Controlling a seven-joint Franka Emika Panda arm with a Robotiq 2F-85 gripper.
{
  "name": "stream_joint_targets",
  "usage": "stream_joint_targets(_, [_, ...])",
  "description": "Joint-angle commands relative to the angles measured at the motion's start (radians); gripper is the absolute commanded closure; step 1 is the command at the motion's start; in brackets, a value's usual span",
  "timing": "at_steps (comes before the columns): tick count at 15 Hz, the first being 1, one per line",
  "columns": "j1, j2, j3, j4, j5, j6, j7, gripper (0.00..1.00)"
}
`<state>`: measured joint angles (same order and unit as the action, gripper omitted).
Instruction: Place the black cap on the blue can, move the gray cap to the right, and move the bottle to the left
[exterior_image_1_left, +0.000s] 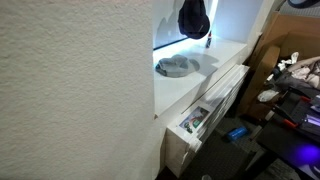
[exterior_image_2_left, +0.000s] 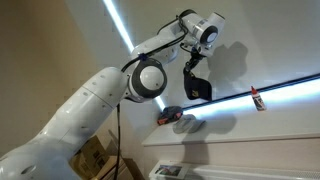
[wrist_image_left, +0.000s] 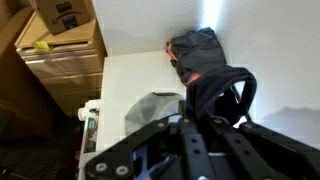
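My gripper (exterior_image_2_left: 193, 62) is shut on the black cap (exterior_image_2_left: 197, 88), which hangs limp high above the white shelf (exterior_image_2_left: 240, 125). In the wrist view my gripper (wrist_image_left: 193, 108) pinches the black cap (wrist_image_left: 215, 88) by its back band, and the crown dangles beyond. Another exterior view shows the black cap (exterior_image_1_left: 194, 18) dangling at the top. The gray cap (exterior_image_1_left: 175, 66) lies flat on the shelf below and to one side; the gray cap (wrist_image_left: 150, 108) also shows beside my fingers. The small bottle (exterior_image_2_left: 259, 98) stands against the wall; the bottle (exterior_image_1_left: 208, 41) is near the hanging cap. The blue can lies below the shelf.
A textured wall (exterior_image_1_left: 70, 90) blocks much of an exterior view. Cardboard boxes (wrist_image_left: 60, 40) stand beside the shelf, and more boxes and clutter (exterior_image_1_left: 290, 70) lie beyond it. An open drawer (exterior_image_1_left: 195, 118) sticks out under the shelf. A small dark thing with a red spot (exterior_image_2_left: 168, 116) sits by the gray cap.
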<state>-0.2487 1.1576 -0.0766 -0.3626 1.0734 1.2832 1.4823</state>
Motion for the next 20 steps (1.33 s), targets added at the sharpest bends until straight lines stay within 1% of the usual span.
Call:
stream_joint_targets(1, [-0.083,0.044,-0.005,-0.001,0.035,0.131,0.010,0.66])
stream_joint_targets(2, [-0.063,0.024,-0.001,-0.002,0.013,0.067,0.000,0.90])
stream_joint_targets(4, [-0.097,0.045,-0.001,-0.002,0.019,0.101,0.000,0.77])
stream_joint_targets(5, [-0.101,0.050,-0.001,-0.002,0.021,0.105,0.000,0.68])
stream_joint_targets(6, [-0.098,0.051,-0.001,-0.002,0.022,0.107,0.000,0.66])
stream_joint_targets(9, [-0.084,0.051,-0.001,0.002,0.022,0.113,0.003,0.66])
stream_joint_targets(12, [-0.083,0.051,-0.001,0.002,0.022,0.115,0.003,0.66])
stream_joint_targets(13, [-0.096,0.038,0.025,-0.021,0.036,0.019,-0.016,0.41])
stream_joint_targets(14, [-0.079,0.034,0.016,-0.033,0.014,-0.040,-0.004,0.40])
stream_joint_targets(15, [-0.064,0.038,0.013,-0.032,0.004,-0.082,0.004,0.35])
stream_joint_targets(18, [-0.012,0.055,-0.007,-0.030,-0.036,-0.205,0.024,0.13])
stream_joint_targets(19, [0.065,0.057,-0.004,-0.040,-0.047,-0.186,0.057,0.05])
stream_joint_targets(20, [0.081,0.046,0.063,-0.062,-0.134,-0.189,0.070,0.01])
